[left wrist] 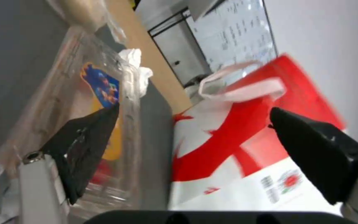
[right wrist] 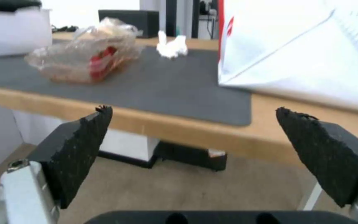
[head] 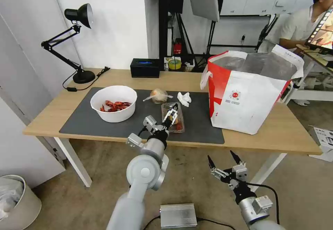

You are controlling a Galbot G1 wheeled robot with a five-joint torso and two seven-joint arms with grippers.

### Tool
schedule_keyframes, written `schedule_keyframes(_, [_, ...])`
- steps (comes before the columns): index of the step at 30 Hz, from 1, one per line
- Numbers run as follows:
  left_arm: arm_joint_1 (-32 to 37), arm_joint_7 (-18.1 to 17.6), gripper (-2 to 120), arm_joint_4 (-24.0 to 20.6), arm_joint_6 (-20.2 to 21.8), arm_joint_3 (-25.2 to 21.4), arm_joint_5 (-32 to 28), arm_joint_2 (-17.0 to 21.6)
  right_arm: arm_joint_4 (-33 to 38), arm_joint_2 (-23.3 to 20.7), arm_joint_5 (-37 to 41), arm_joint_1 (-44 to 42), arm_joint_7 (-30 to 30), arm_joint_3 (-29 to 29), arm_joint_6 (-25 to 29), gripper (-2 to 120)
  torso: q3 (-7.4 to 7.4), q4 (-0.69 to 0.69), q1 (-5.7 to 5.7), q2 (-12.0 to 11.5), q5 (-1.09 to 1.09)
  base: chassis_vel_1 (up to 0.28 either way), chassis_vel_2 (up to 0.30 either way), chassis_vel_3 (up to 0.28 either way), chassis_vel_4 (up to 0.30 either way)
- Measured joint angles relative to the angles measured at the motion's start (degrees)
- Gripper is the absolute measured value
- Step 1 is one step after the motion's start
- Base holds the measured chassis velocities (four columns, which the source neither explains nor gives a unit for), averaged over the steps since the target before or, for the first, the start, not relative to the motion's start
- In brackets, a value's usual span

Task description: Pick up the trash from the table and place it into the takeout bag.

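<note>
The clear plastic tray (head: 179, 126) with red tomatoes lies on the dark mat (head: 83, 119) near the table's front edge. My left gripper (head: 172, 113) hovers open right over it; in the left wrist view one finger (left wrist: 84, 146) overlaps the tray (left wrist: 84, 93) and the other stands before the takeout bag (left wrist: 237, 155). The white bowl (head: 113, 103) of crayfish shells sits to the left. The knotted bag (head: 158, 95) and the tissue (head: 184, 98) lie behind the tray. The takeout bag (head: 249, 95) stands open at the right. My right gripper (head: 224, 159) is held open just in front of the table's front edge.
A black desk lamp (head: 78, 43) stands at the back left of the table (head: 263, 133), and a black box (head: 145, 67) sits at the back middle. A person sits beyond the bag at the far right. A grey bin (head: 17, 202) stands on the floor at the left.
</note>
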Motion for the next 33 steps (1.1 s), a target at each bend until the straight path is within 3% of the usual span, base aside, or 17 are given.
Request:
schedule_keyframes(2, [-1.9, 1.09, 90, 1.54, 0.58, 1.41, 3.84, 3.98, 1.26, -0.85, 1.08, -0.02, 0.06, 0.89, -0.42, 100, 0.0, 0.0, 0.0, 0.0, 0.0, 0.0, 0.0, 0.0, 0.0])
schedule_keyframes(3, [-1.9, 1.09, 90, 1.54, 0.58, 1.41, 3.84, 3.98, 1.26, -0.85, 1.08, -0.02, 0.06, 0.89, -0.42, 100, 0.0, 0.0, 0.0, 0.0, 0.0, 0.0, 0.0, 0.0, 0.0])
schedule_keyframes(6, [-4.96, 3.95, 77, 4.02, 0.96, 3.49, 11.23, 10.9, 3.48, -2.17, 3.19, -0.23, 0.71, 2.32, -1.12, 100, 0.0, 0.0, 0.0, 0.0, -0.01, 0.0, 0.0, 0.0, 0.0])
schedule_keyframes(7, [-4.96, 3.95, 77, 4.02, 0.96, 3.49, 11.23, 10.9, 3.48, -2.17, 3.19, -0.23, 0.71, 2.32, -1.12, 100, 0.0, 0.0, 0.0, 0.0, -0.01, 0.0, 0.0, 0.0, 0.0])
schedule_keyframes(9, [-6.45, 5.74, 66, 4.98, 1.36, 4.89, 16.1, 16.08, 4.7, -3.01, 4.81, -0.27, 1.09, 3.22, -1.55, 100, 0.0, 0.0, 0.0, 0.0, -0.01, 0.0, 0.0, 0.0, 0.0])
schedule_keyframes(13, [-7.0, 7.72, 55, 5.54, 1.79, 5.88, 20.09, 20.34, 5.44, -3.51, 5.88, -0.16, 1.4, 3.85, -1.75, 100, 0.0, 0.01, 0.0, 0.0, -0.02, 0.0, 0.0, 0.0, 0.0])
schedule_keyframes(16, [-7.86, 10.42, 40, 6.0, 1.61, 6.46, 22.32, 23.77, 6.04, -3.81, 6.63, 0.09, 1.61, 4.04, -2.11, 100, 0.0, 0.01, 0.0, 0.0, -0.01, 0.0, 0.0, 0.0, 0.0])
schedule_keyframes(23, [-11.52, 15.74, 19, 7.88, -0.02, 9.7, 22.67, 26.94, 7.66, -4.21, 9.94, 0.29, 2.37, 4.16, -4.14, 100, 0.0, 0.0, 0.0, 0.0, 0.0, 0.0, 0.0, 0.0, 0.0])
schedule_keyframes(27, [-15.0, 16.25, 1, 9.56, -0.51, 13.41, 22.92, 27.93, 8.72, -4.68, 12.9, 0.37, 3.06, 4.3, -5.61, 100, 0.01, 0.0, 0.0, 0.0, 0.0, 0.0, 0.0, 0.0, 0.0])
schedule_keyframes(33, [-19.49, 16.23, 0, 12.52, -0.59, 17.28, 21.6, 27.93, 9.16, -4.96, 14.36, 0.55, 3.38, 4.5, -6.38, 100, 0.0, 0.0, 0.0, 0.0, 0.0, 0.0, 0.0, 0.0, 0.0])
